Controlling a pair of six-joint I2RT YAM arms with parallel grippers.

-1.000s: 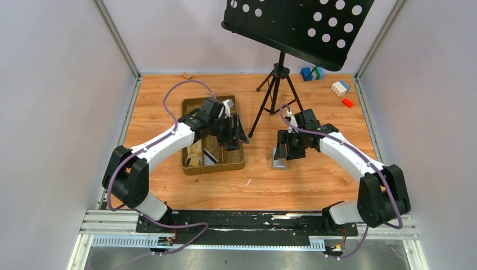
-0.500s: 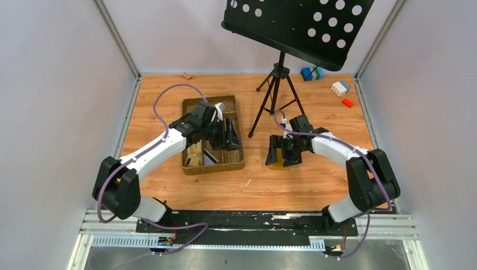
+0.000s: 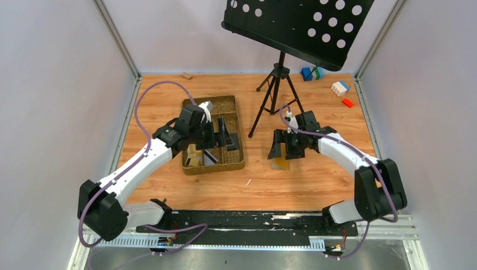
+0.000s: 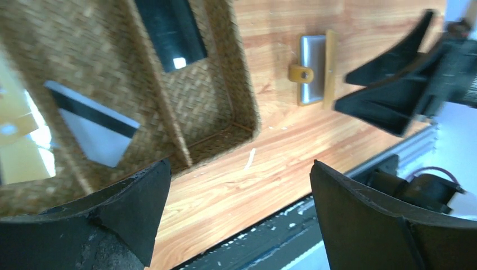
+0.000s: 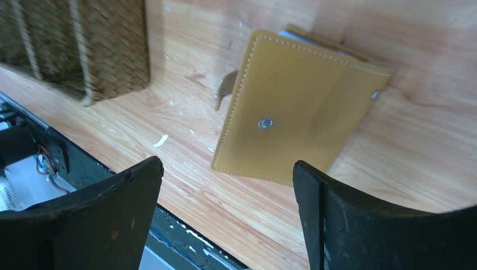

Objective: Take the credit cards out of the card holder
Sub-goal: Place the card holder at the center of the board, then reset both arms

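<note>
Left gripper: jaws spread wide with nothing between them; it hangs over the tray's right side.
Right gripper: jaws spread wide and empty, poised above the card holder; no contact is visible.
Card holder: lies part open on the table, mustard face and snap stud upward, a grey-blue sliver showing at its far edge; it sits at 3 o'clock from the tray, apart from it.
Credit cards: all inside the tray. The striped card lies in the near compartment, the black card in the narrow compartment at its 1 o'clock, and the tan-gold cards at its 9 o'clock.
Tray: brown, woven, divided.
Table: wood-grain.
Music stand: tripod at 12 o'clock from the card holder.
Toy blocks: far right corner, 1 o'clock from the card holder.
</note>
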